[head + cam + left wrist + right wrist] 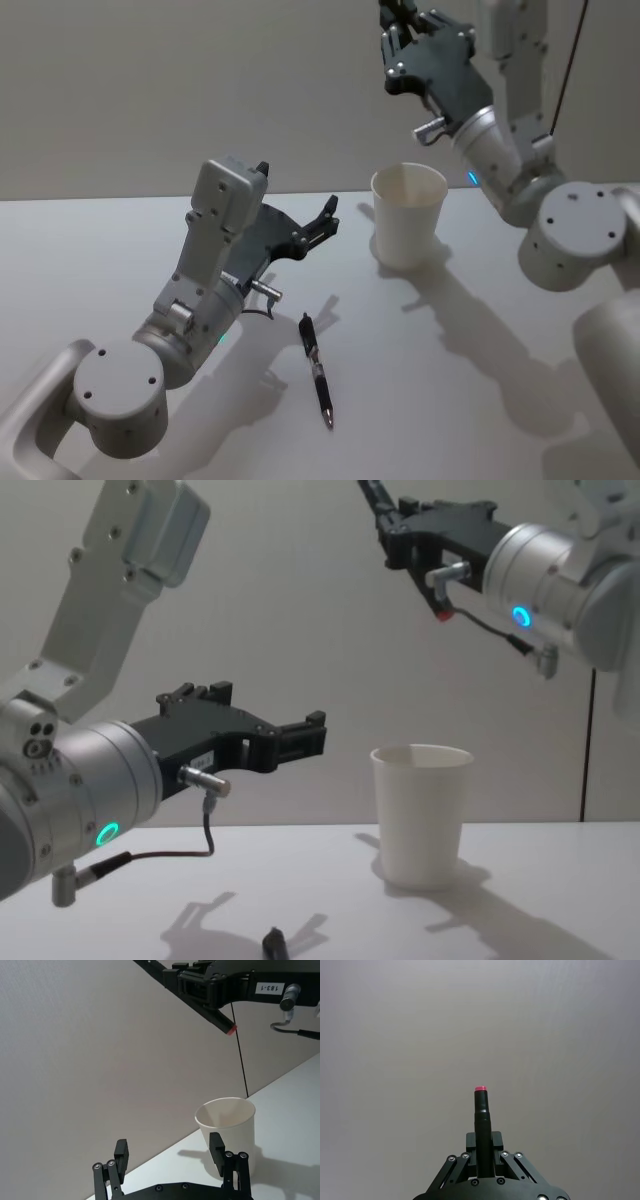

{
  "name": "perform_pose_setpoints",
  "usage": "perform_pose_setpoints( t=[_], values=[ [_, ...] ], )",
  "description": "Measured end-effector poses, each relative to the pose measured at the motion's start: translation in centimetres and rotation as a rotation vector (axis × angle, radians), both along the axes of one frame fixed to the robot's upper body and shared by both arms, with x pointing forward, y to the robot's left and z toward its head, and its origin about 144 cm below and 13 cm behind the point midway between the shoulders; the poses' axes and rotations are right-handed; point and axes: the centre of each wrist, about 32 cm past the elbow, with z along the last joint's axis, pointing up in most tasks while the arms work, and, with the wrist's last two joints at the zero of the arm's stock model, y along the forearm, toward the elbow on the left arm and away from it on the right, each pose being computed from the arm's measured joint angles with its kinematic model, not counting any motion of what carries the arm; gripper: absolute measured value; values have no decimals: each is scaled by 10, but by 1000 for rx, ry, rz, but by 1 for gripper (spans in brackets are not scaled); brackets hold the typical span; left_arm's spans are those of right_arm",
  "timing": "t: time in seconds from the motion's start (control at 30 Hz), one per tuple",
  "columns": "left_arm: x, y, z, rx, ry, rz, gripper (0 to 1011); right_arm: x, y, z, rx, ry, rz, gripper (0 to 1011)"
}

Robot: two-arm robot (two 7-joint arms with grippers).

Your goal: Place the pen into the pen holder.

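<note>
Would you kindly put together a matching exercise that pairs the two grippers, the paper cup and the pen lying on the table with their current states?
Things:
1. left gripper
2. right gripper
3. pen holder
4. loose pen

States:
A. lying flat on the table
B. shut on a red-tipped pen, raised high
C. standing upright, mouth up
D. open, holding nothing

Pairs: 1-D, 2-B, 3-C, 4-A.
</note>
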Motion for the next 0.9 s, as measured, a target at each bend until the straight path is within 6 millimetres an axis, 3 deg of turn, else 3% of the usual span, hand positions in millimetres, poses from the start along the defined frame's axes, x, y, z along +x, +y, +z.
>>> perform_pose_setpoints(
  t=[0.9],
  values=[
    [0,0,0,0,0,0,1001,17,2,-41,-25,137,5,172]
  ],
)
